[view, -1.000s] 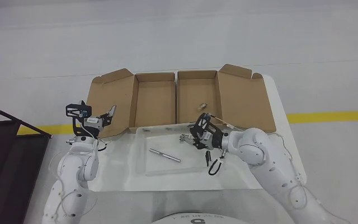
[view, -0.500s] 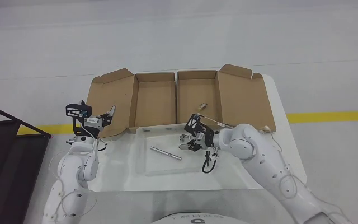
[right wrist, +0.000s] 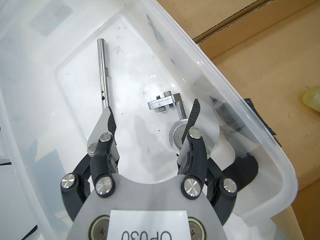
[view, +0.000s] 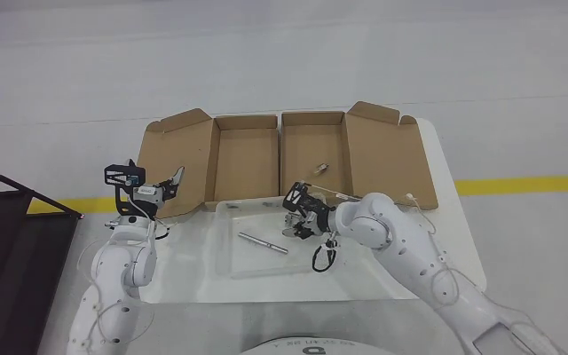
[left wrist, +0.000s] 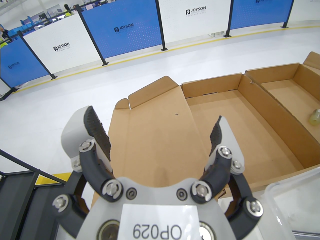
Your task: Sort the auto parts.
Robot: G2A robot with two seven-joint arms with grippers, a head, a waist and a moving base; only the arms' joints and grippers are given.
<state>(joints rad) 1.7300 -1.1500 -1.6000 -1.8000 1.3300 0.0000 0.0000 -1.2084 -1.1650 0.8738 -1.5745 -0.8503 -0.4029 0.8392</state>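
Right pincer (right wrist: 153, 108), released, has advanced across the clear bin (right wrist: 200, 56) to hang over the clamp bracket (right wrist: 165, 102), pickup judged imminent; left pincer (left wrist: 155, 123) released, unmoved.

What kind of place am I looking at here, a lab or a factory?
Probably a factory hall: blue and white partition panels, a yellow floor line, and a metal rod in a clear bin beside cardboard boxes.

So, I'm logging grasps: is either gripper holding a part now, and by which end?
Nothing is held. The left gripper is open by a cardboard flap; the right gripper is open in the clear bin, by the metal bracket.
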